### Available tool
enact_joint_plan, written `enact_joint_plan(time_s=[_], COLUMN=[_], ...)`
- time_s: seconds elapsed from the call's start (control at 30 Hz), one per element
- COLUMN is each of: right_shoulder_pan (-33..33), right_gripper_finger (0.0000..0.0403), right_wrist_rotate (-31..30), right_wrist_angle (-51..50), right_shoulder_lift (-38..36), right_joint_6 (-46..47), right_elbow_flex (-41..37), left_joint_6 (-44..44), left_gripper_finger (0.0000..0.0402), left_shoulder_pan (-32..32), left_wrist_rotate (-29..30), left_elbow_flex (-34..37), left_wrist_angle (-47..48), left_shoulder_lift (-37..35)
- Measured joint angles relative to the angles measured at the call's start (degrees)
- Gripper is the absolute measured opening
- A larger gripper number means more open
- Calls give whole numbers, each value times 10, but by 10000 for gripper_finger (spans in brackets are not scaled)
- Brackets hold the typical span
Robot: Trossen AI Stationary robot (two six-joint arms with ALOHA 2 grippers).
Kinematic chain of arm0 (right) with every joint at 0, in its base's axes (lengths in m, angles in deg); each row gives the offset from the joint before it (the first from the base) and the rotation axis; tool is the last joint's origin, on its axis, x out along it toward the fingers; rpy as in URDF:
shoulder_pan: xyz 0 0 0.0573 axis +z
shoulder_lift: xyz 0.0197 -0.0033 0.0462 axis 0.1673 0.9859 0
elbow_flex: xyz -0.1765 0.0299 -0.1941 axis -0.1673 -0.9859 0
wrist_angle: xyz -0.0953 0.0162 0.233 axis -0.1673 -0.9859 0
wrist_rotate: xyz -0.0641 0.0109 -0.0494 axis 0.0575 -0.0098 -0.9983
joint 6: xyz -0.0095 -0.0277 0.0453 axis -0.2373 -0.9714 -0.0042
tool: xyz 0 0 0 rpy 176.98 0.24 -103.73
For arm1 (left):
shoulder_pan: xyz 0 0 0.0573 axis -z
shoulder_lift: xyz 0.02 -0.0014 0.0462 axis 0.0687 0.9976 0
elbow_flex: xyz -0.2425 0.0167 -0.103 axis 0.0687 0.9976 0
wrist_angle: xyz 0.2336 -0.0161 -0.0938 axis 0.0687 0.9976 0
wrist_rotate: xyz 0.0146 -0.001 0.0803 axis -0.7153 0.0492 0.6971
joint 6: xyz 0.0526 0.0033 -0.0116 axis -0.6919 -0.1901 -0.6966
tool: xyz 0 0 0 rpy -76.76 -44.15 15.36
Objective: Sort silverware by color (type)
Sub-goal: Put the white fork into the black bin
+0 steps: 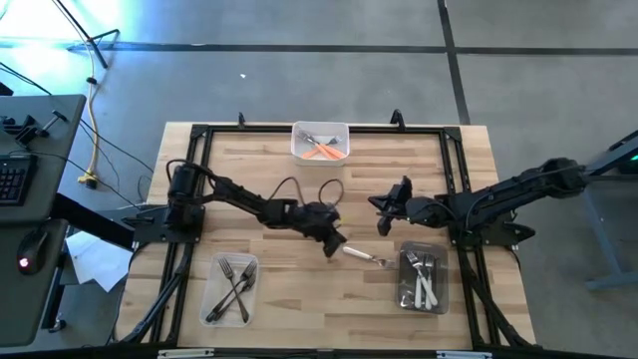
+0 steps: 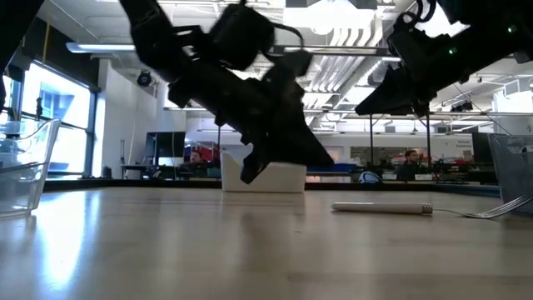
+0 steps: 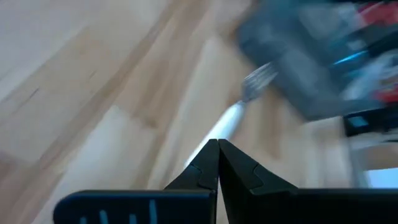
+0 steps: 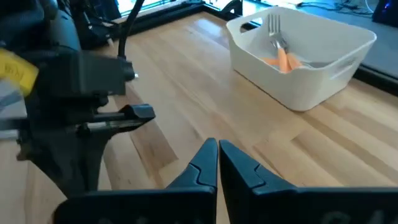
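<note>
Left gripper (image 1: 334, 246), fingers together and empty, hangs just beside a white-handled fork (image 1: 364, 256) lying flat mid-table. Right gripper (image 1: 382, 213), also pinched shut, hovers nearby. Other forks lie in three trays (image 1: 321, 130).

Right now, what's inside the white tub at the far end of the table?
The white tub holds orange forks, their metal heads up against the wall. The near wall hides the tub's floor in the right wrist view, so an exact count isn't possible.
</note>
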Motion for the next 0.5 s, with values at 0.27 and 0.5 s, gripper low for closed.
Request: enact_joint_plan(time_s=[0.27,0.5], right_shoulder_pan=[16,36], right_gripper_finger=[0,1], right_wrist_rotate=[-9,18], right_wrist_angle=[-93,-391], right_shoulder_lift=[71,208], right_joint_6=[-37,23], right_elbow_flex=[137,365], left_joint_6=[-74,-194], left_gripper_finger=[0,0], left_shoulder_pan=[-14,-20], left_wrist_rotate=[-9,-13], left_elbow_flex=[159,263], left_wrist_angle=[-190,-194], left_shoulder_lift=[-82,-194])
